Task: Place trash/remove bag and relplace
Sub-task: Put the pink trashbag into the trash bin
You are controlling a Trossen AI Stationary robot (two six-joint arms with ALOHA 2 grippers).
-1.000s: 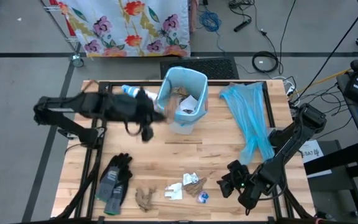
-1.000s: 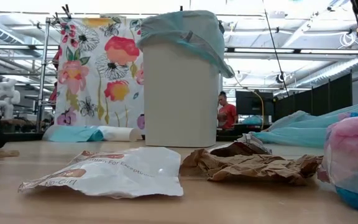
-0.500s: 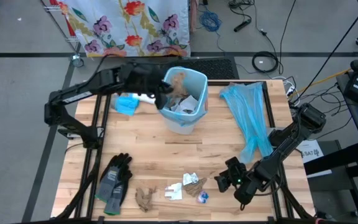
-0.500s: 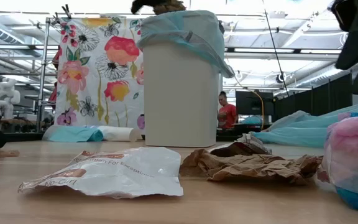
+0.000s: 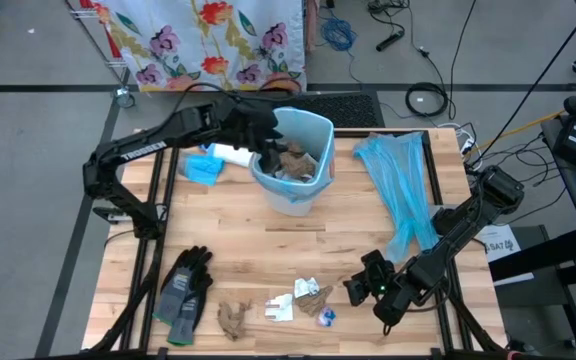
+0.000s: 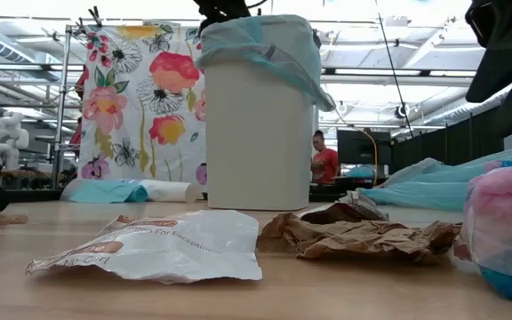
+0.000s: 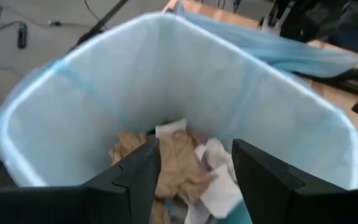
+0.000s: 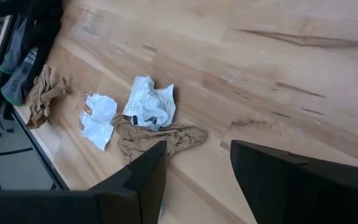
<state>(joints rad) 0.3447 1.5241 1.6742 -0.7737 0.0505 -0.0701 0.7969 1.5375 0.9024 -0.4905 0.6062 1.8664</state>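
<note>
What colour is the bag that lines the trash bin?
The liner bag is light blue, and it shows best in the left wrist view.

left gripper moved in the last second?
Yes. In the high view the left gripper went from the table left of the lined trash bin to over the bin's rim, jaws open above the paper inside.
</note>
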